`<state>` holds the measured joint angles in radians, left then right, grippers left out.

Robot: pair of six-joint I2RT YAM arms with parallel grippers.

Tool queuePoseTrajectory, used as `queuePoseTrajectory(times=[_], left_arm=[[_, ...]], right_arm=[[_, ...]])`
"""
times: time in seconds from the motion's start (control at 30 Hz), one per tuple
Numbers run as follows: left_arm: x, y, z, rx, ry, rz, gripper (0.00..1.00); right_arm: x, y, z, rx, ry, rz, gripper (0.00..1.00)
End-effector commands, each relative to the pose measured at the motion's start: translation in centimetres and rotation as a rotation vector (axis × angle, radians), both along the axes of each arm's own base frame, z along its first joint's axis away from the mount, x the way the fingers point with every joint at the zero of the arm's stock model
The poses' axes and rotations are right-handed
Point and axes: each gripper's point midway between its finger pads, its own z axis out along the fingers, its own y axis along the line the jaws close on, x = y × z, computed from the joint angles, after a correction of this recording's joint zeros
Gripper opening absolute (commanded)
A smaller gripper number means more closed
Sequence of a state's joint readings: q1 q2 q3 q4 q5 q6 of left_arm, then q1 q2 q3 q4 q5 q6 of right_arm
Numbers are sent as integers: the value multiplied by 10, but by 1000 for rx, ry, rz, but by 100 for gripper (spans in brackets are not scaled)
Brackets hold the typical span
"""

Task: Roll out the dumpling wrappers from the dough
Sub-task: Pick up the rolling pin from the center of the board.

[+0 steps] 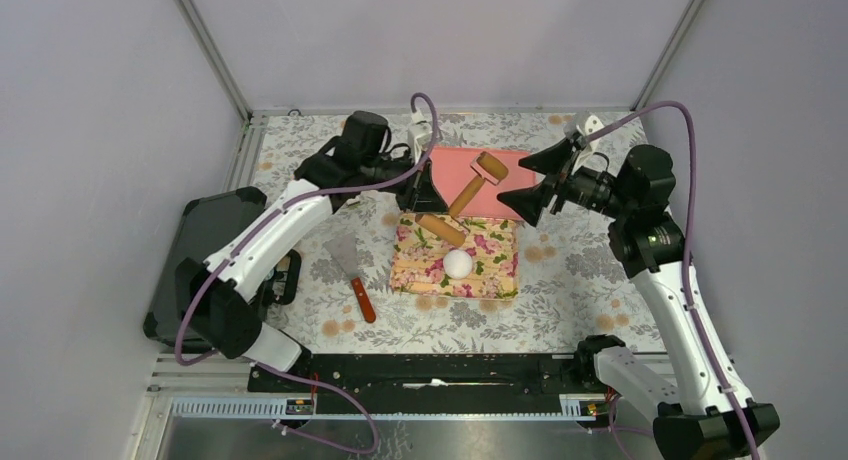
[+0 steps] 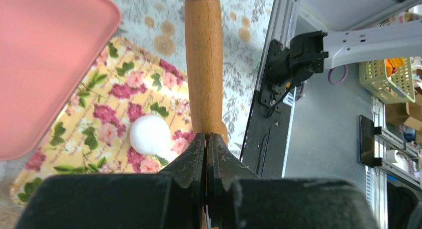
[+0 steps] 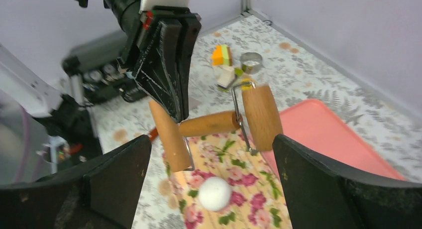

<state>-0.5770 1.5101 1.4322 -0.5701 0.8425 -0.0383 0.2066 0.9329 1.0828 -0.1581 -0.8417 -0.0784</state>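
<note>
The dough [image 1: 458, 263] is a smooth white ball on a floral mat [image 1: 500, 270]; it also shows in the left wrist view [image 2: 149, 134] and the right wrist view [image 3: 215, 193]. My left gripper [image 1: 420, 195] is shut on the wooden rolling pin [image 1: 467, 193] at its longer roller end [image 2: 203, 64] and holds it in the air above the mat's far edge. My right gripper [image 1: 530, 187] is open and empty, to the right of the pin, its fingers wide apart [image 3: 211, 154] and facing the pin [image 3: 209, 123]. No dumpling wrappers are in view.
A pink tray [image 1: 450, 165] lies behind the mat. A scraper with a red handle [image 1: 355, 280] lies left of the mat. A metal ring cutter [image 3: 251, 62] and small coloured blocks [image 3: 222, 55] sit near the back wall. A black box [image 1: 190, 250] stands at the far left.
</note>
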Motion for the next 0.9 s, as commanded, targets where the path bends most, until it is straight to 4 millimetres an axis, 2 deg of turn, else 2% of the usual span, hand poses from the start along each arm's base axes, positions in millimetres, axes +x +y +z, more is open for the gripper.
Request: queuePoseTrajectory(times=[0.0, 0.07, 0.2, 0.3, 0.5, 0.7, 0.87], left_arm=[[-7, 0, 61, -179, -173, -52, 0], [-13, 3, 71, -207, -191, -55, 0], [-19, 5, 82, -264, -211, -55, 0], [-22, 2, 82, -277, -173, -73, 0], [-25, -5, 80, -313, -111, -97, 0], [-25, -10, 76, -330, -75, -90, 0], [-26, -12, 76, -334, -71, -93, 0]], right_arm=[[-6, 11, 27, 240, 148, 103, 99], [-6, 11, 25, 280, 176, 133, 99], [-20, 18, 16, 321, 177, 257, 97], [-26, 20, 13, 351, 135, 313, 96], [-20, 30, 5, 357, 139, 360, 94], [-21, 37, 8, 409, 108, 382, 92], [-18, 46, -1, 436, 124, 382, 91]])
